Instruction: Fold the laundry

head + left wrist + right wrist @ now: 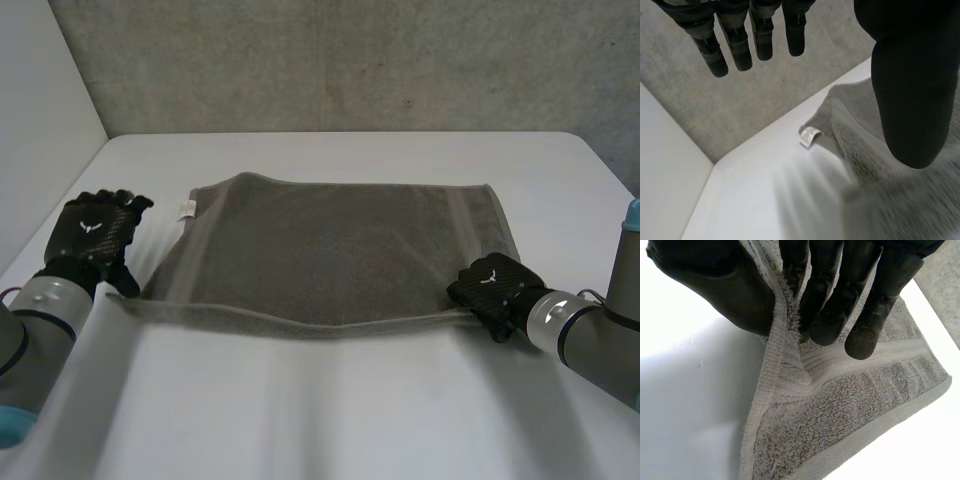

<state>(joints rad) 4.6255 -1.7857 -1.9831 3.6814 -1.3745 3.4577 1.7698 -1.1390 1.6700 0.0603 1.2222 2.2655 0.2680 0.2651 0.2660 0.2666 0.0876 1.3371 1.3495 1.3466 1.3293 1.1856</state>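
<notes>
The grey towel (330,250) is lying spread flat across the middle of the white desk (330,410), with its small white label (186,208) sitting at the towel's 10 o'clock corner. The right hand (492,285) is pinching the near hem at about 4 o'clock between thumb and fingers. The left hand (95,228) is hovering at 9 o'clock, just off the cloth, with fingers straight and holding nothing. Lifting now would probably be dragging the towel into a skewed fold, because its left corner is lying loose.
</notes>
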